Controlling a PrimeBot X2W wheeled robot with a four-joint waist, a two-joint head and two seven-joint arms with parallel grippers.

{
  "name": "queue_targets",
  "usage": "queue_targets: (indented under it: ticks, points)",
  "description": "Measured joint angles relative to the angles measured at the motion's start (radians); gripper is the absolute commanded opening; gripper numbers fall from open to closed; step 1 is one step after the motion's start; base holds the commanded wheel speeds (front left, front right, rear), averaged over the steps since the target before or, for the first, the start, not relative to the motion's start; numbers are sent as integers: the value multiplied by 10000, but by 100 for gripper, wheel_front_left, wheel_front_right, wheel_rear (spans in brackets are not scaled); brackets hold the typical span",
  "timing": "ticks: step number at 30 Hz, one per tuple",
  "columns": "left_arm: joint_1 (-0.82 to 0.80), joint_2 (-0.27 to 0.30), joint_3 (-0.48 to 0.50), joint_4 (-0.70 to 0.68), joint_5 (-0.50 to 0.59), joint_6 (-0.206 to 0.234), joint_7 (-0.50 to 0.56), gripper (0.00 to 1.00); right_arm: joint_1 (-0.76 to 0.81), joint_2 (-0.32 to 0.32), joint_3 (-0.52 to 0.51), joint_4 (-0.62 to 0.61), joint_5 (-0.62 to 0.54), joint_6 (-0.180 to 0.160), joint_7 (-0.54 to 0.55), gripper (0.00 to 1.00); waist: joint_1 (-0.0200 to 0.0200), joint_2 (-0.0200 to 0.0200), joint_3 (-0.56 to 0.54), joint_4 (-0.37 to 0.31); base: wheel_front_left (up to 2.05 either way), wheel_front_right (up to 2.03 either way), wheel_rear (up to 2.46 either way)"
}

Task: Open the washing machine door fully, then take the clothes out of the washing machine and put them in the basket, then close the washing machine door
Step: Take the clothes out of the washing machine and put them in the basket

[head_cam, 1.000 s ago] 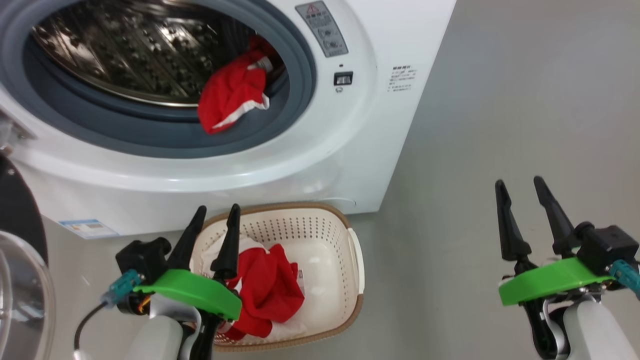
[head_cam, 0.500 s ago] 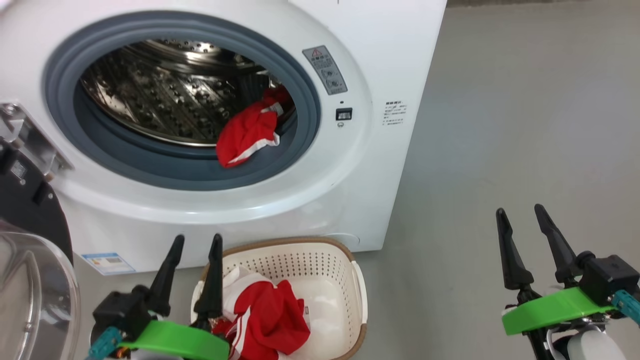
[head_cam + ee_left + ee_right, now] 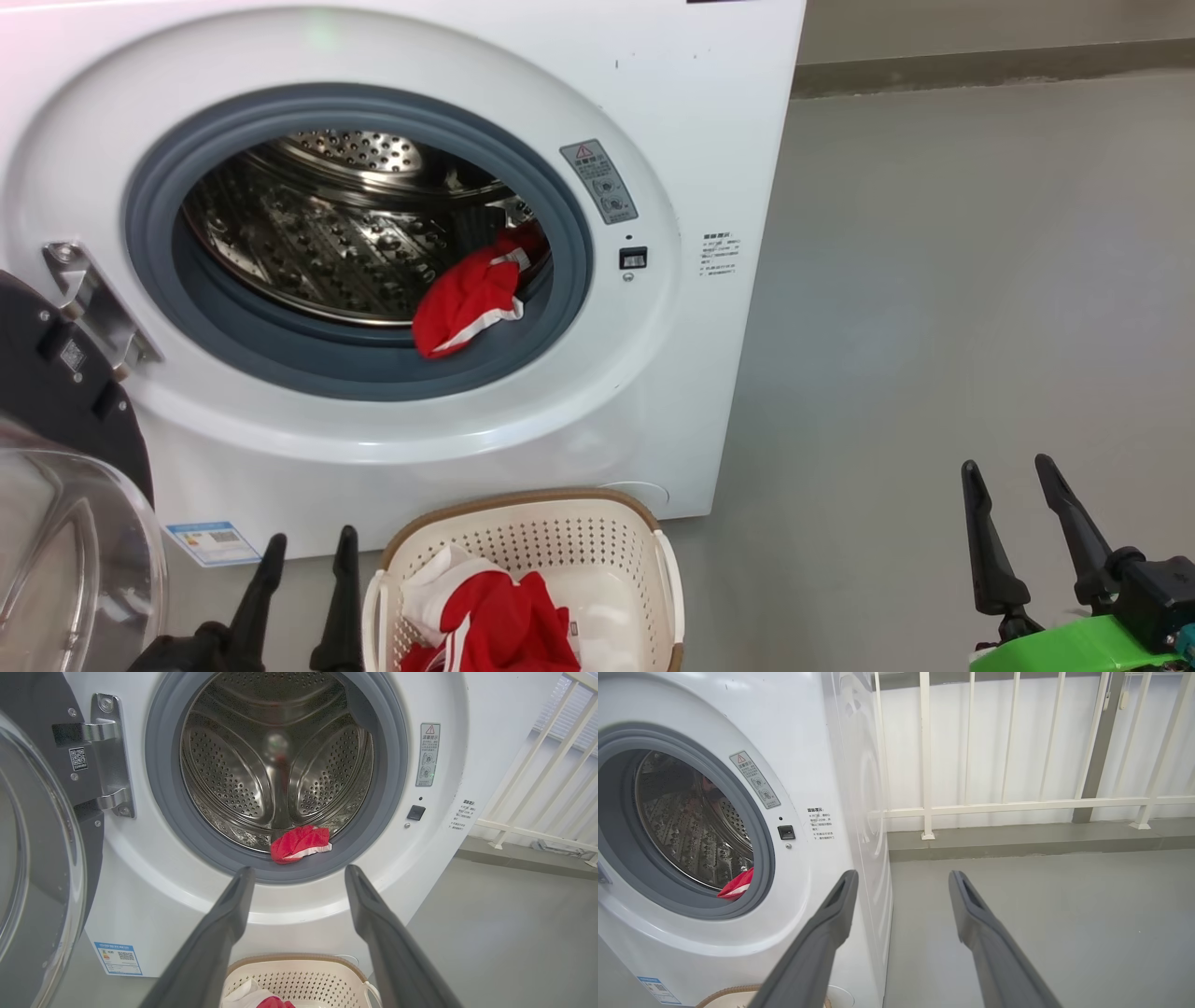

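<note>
The white washing machine (image 3: 709, 121) stands with its door (image 3: 65, 523) swung open to the left, glass bowl facing me. A red garment with white trim (image 3: 467, 301) lies on the grey rubber ring at the drum's lower right; the left wrist view shows this garment (image 3: 299, 843) too. Another red and white garment (image 3: 499, 621) lies in the cream basket (image 3: 597, 518) on the floor before the machine. My left gripper (image 3: 308, 551) is open and empty, just left of the basket. My right gripper (image 3: 1008, 471) hangs open and empty over bare floor at the right.
Grey floor (image 3: 934, 327) stretches to the right of the machine. A white railing (image 3: 1017, 805) on a low kerb runs behind it. A blue label (image 3: 210, 541) sits low on the machine's front.
The head camera has tilted up, so the drum sits lower in the picture and both grippers show lower in the view. The left gripper has come off the basket to its left.
</note>
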Motion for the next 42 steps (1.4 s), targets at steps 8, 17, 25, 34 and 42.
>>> queue_targets:
  ticks: [8, 17, 25, 34, 42]
  points:
    - [52, 188, 117, 90, 10, 79, 0, 100, 138, 6, -12, -33, -56, 0, 0, 100, 0, 0, -117, -128, 0, 0, 0]
    - [51, 194, -10, 389, 23, 84, 0, 100, 151, 6, -21, -29, -159, 0, 0, 100, 0, 0, -202, -157, 0, 0, 0]
    - [49, 244, -35, 554, 19, 86, 6, 100, 221, 6, 38, -2, -199, 0, 0, 100, 0, 0, -251, -125, 0, 0, 0]
    - [-70, 362, -98, 510, 2, 163, 138, 100, 220, 6, 380, -35, -226, 0, 0, 100, 0, 0, -98, -55, 0, 0, 0]
    - [-848, 545, -176, 238, 2, 174, 430, 100, 116, 2, 832, -136, -224, 0, 0, 100, 0, 0, 369, 20, 0, 0, 0]
